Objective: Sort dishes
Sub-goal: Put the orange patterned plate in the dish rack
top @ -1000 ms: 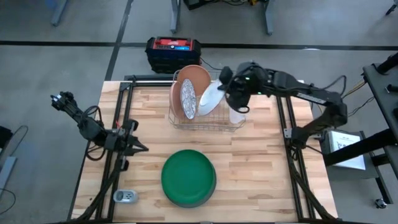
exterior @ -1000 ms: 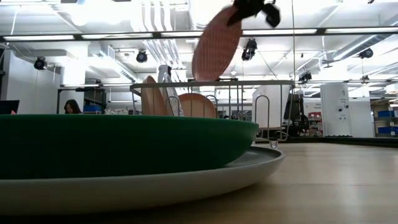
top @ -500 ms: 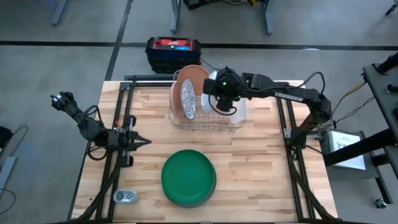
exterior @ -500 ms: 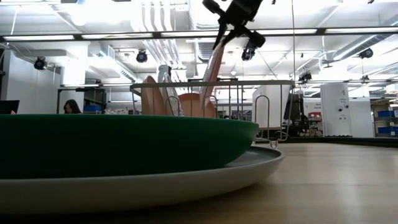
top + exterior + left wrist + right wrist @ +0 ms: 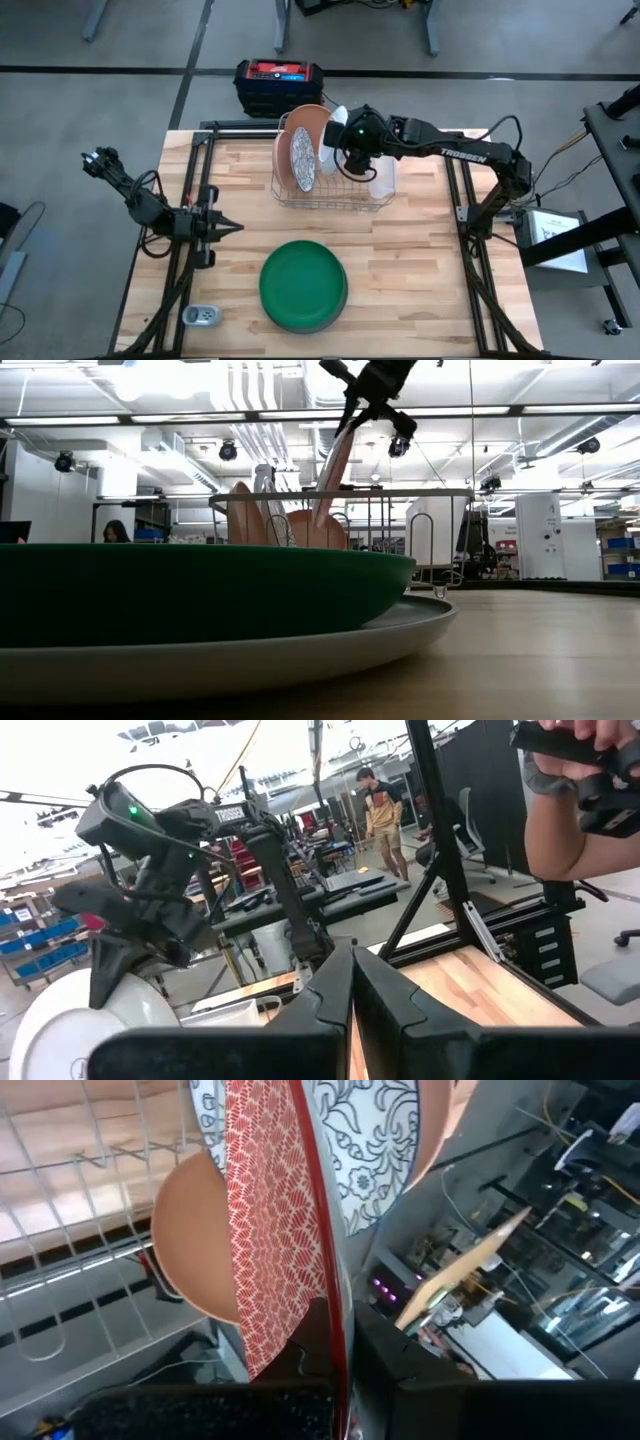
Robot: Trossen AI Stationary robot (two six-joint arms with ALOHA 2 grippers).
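My right gripper (image 5: 347, 148) is over the silver wire rack (image 5: 330, 190) at the table's far middle, shut on a red-and-white patterned plate (image 5: 275, 1220) whose pale back shows from above (image 5: 331, 152). Terracotta plates (image 5: 308, 128) and a dark-patterned white plate (image 5: 302, 160) stand on edge in the rack. A dark green plate (image 5: 303, 283) lies on a larger pale grey plate (image 5: 300, 655) at the near middle. My left gripper (image 5: 228, 228) is shut and empty at the table's left. My right gripper pinches the red-and-white plate's rim (image 5: 338, 1315) between its two fingers, one on each face. It comes from above and from the table's right. The plate hangs on edge, tilted, its lower part (image 5: 325, 510) down among the rack's wires.
A clear tub (image 5: 383, 183) stands at the rack's right side. A black and red box (image 5: 278, 78) sits beyond the table's far edge. A small grey object (image 5: 203, 316) lies at the near left corner. A person's hand (image 5: 575, 780) shows beyond the table.
My right gripper has gone toward the table's left and down over the rack with the red-and-white plate. The plate has turned from a slanted pose above the rack to nearly on edge, its lower part now among the wires beside the other plates.
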